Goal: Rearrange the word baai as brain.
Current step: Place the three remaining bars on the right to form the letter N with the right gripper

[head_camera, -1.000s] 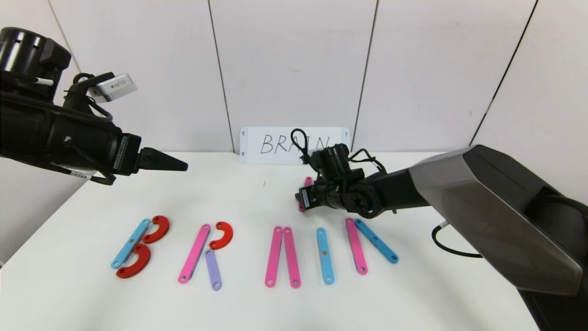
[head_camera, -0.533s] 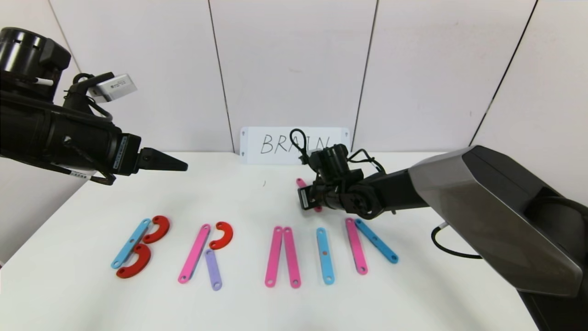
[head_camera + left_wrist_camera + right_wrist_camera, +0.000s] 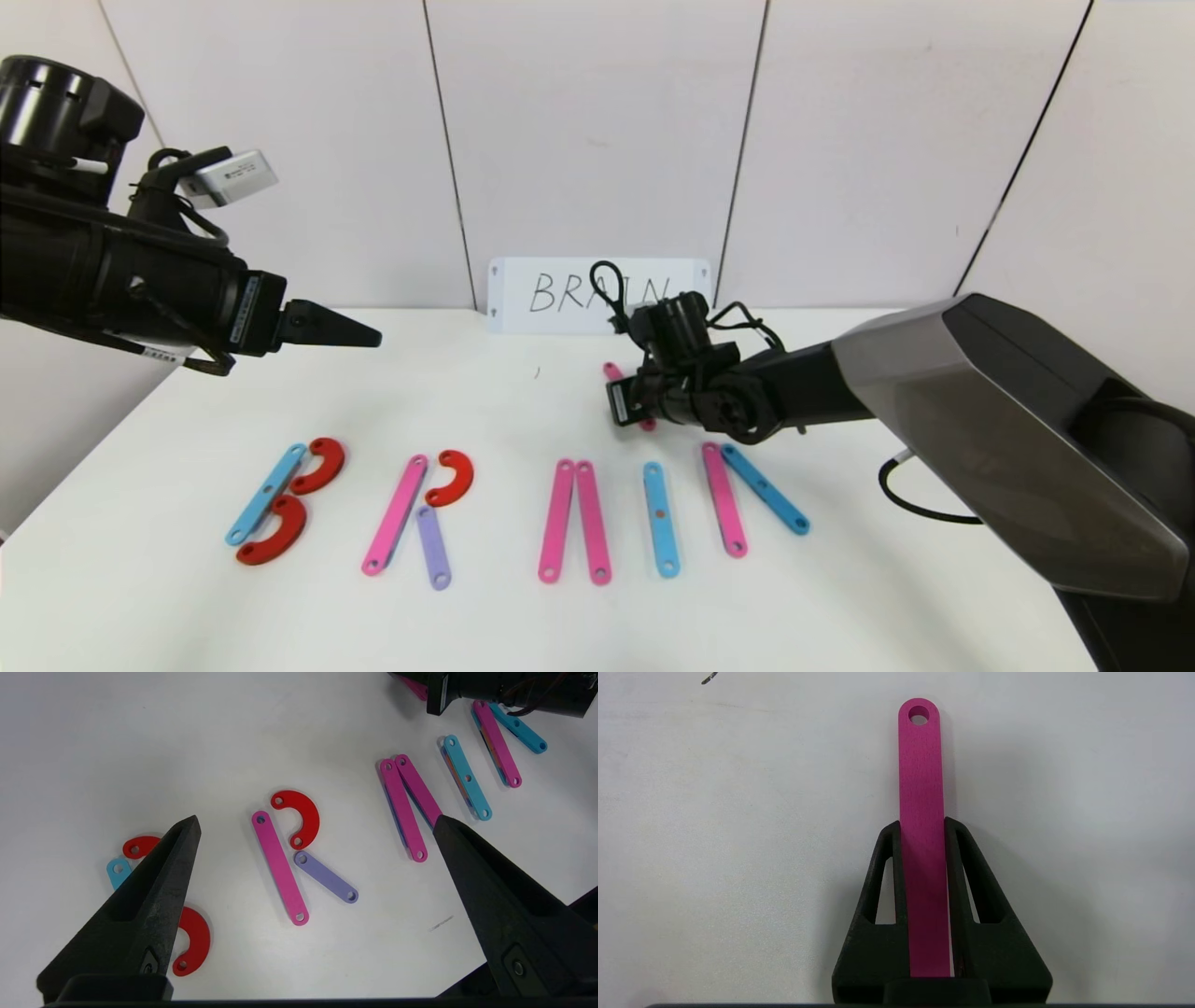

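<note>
Pink strips: five, counting four on the surface near the right hand (image 3: 923, 826) and one pink strip (image 3: 923, 812) clamped between its fingers. Blue strips (image 3: 660, 519): three. Purple strip (image 3: 433, 547): one. Red half-rings (image 3: 453, 477): three. White card (image 3: 560, 294): one, behind the right hand. More strips may lie stacked beneath some, hard to tell

flat holed strips and red half-rings (image 3: 317, 465) form a row; one pink strip (image 3: 922, 812) lies apart behind.
</note>
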